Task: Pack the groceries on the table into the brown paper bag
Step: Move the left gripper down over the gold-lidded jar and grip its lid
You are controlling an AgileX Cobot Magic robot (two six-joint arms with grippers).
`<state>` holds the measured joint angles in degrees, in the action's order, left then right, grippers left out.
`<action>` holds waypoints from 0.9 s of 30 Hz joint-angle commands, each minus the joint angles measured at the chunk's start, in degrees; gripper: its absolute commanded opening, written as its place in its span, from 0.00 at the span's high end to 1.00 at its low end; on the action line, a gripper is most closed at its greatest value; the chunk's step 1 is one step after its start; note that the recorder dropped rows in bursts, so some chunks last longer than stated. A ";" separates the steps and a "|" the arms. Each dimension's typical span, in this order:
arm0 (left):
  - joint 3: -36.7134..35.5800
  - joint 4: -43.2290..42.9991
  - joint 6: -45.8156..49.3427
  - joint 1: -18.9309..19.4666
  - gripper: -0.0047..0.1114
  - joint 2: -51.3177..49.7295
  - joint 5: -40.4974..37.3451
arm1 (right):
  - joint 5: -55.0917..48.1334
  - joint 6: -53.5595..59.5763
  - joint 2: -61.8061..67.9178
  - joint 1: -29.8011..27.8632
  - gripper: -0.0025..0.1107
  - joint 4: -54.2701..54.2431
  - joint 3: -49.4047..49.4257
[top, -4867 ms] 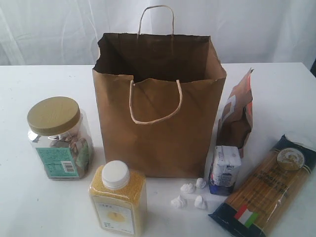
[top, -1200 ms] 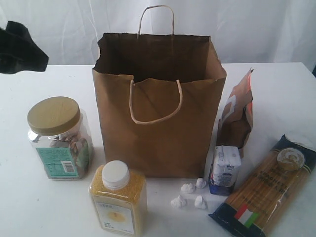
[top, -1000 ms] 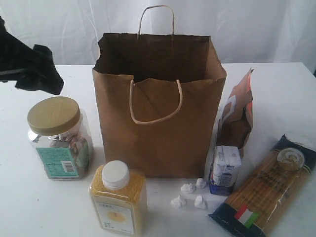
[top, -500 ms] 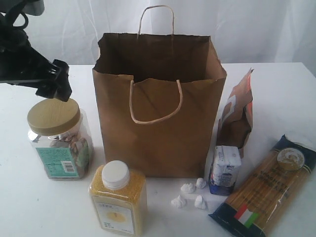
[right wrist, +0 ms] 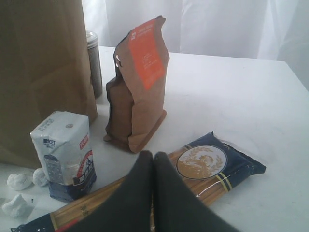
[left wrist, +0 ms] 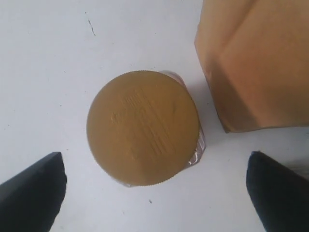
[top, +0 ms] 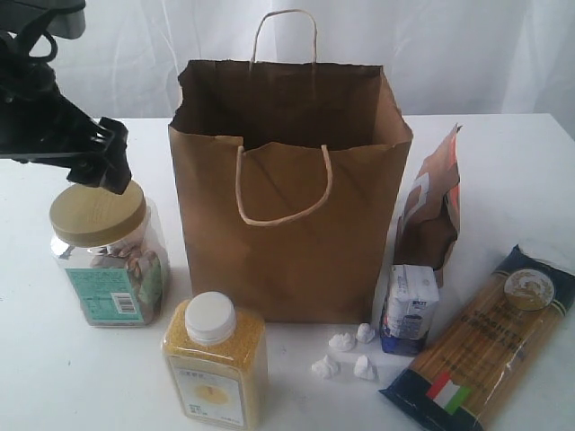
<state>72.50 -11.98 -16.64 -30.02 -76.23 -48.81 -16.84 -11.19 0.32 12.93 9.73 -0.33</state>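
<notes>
Nearest the exterior camera, the white-capped yellow-grain bottle (top: pixel 214 368) stands upright on the table (top: pixel 54 386). The long spaghetti packet (top: pixel 481 346) lies flat at the front right. Small paper scraps (top: pixel 341 355) lie between the two. The small white-blue carton (top: pixel 409 307) stands just to the right of the scraps, near the packet.

The clear gold-lidded jar (top: pixel 108 256) stands upright to the left of the brown paper bag (top: pixel 287 189). The left gripper (top: pixel 110 169) hovers directly above the jar lid, jaws spread wide on either side of it and holding nothing.

The right gripper (right wrist: pixel 153 162) is raised on the near side of the spaghetti packet, its fingers pressed together on nothing.

The bag stands open at mid-table. The brown-orange pouch (top: pixel 433 202) stands upright to its right. Further back, the silver can (right wrist: pixel 94 63) stands close to the bag's side wall.
</notes>
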 commanded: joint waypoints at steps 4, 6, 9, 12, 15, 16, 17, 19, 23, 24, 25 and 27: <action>0.23 -2.65 -1.88 0.25 0.08 -2.59 2.06 | 0.19 -0.16 -0.32 -0.31 0.98 0.32 0.33; 0.23 -2.51 -2.03 1.17 0.08 -3.26 2.06 | 0.19 -0.16 -0.32 -0.31 0.98 0.32 0.33; 0.15 -2.35 -3.06 2.25 0.08 -4.19 2.07 | 0.19 -0.16 -0.32 -0.31 0.98 0.32 0.33; 0.15 -2.35 -3.06 3.10 0.08 -4.74 2.97 | 0.19 -0.16 -0.32 -0.31 0.98 0.32 0.33; 0.15 -1.58 -3.06 3.52 0.08 -5.68 3.41 | 0.19 -0.16 -0.32 -0.31 0.98 0.32 0.33; 0.15 -1.48 -3.06 3.52 0.08 -6.11 3.14 | 0.19 -0.16 -0.32 -0.31 0.98 0.32 0.33; 0.15 -1.29 -3.06 3.52 0.08 -6.50 2.91 | 0.19 -0.16 -0.32 -0.31 0.98 0.32 0.33; 0.15 -0.88 -3.06 3.52 0.08 -7.16 2.91 | 0.19 -0.16 -0.32 -0.31 0.98 0.32 0.33; 0.15 0.43 -3.06 3.52 0.08 -8.17 4.20 | 0.19 -0.16 -0.32 -0.31 0.98 0.32 0.33; 0.15 0.66 -3.06 3.52 0.08 -8.32 4.20 | 0.19 -0.16 -0.32 -0.31 0.98 0.32 0.33; 0.15 0.66 -3.06 3.52 0.08 -8.59 3.82 | 0.19 -0.16 -0.32 -0.31 0.98 0.32 0.33; 0.15 0.95 -3.06 3.66 0.08 -9.28 2.77 | 0.19 -0.16 -0.32 -0.31 0.98 0.32 0.33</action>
<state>72.50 -11.92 -19.15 -26.66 -85.03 -44.37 -16.94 -11.19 0.32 12.93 9.73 -0.33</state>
